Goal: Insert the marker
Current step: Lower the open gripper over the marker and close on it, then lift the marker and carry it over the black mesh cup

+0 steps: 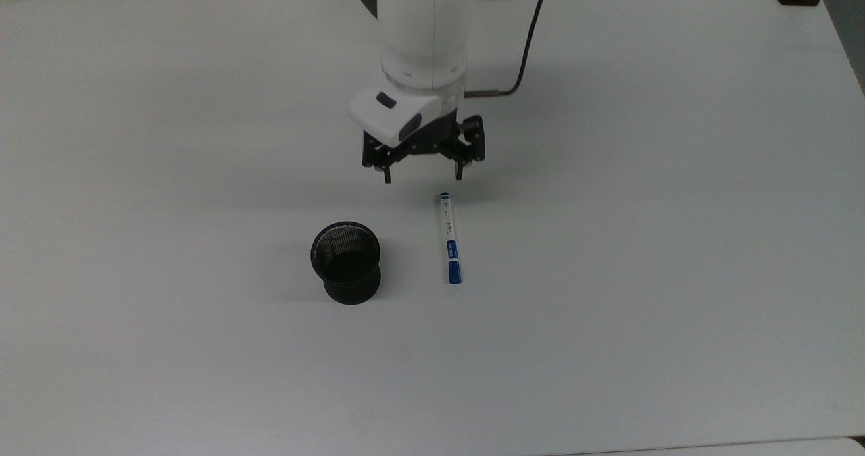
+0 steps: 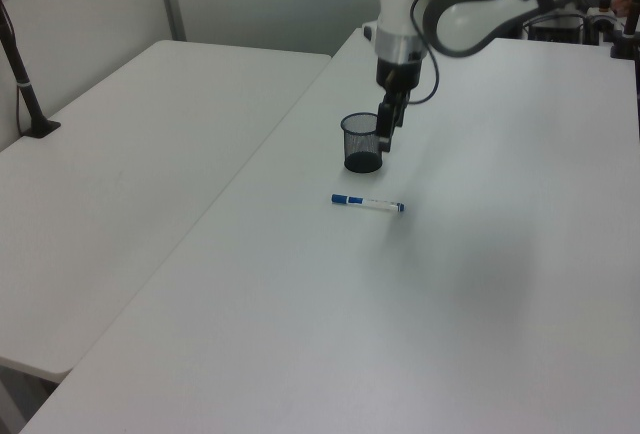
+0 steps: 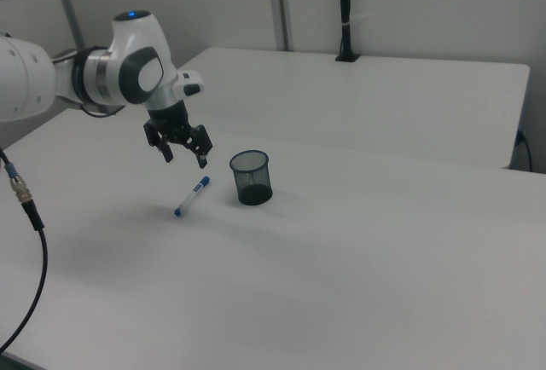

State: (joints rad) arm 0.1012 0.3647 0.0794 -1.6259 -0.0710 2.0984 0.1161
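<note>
**Pincer hanging short of the marker's far end**

The marker (image 1: 450, 238) is lying flat on the white table (image 1: 642, 253), untouched, well apart from nothing but the black mesh cup (image 1: 346, 262), which is standing upright just to its side on the top view's left. In the top view its long axis is running nearly straight up and down the frame: small blue tip at the top, nearest the arm, blue cap at the bottom.

The gripper (image 1: 424, 173) is hanging above the table with its fingers spread wide and nothing between them. In the top view it is sitting just above the marker's tip end and a little toward the top view's left, so the pen is lying down-frame and slightly rightward of the pincer. The right view is showing the gripper (image 3: 183, 155) clearly off the surface, above and beyond the marker (image 3: 192, 196).

The finger line is running roughly across the top view, which is crosswise to the pen's axis. Judgement: that orientation is already suiting a pinch across the barrel; what is lacking is a short travel along the pen toward mid-barrel, then a descent. Cup mouth is facing upward, open for the later drop.
</note>
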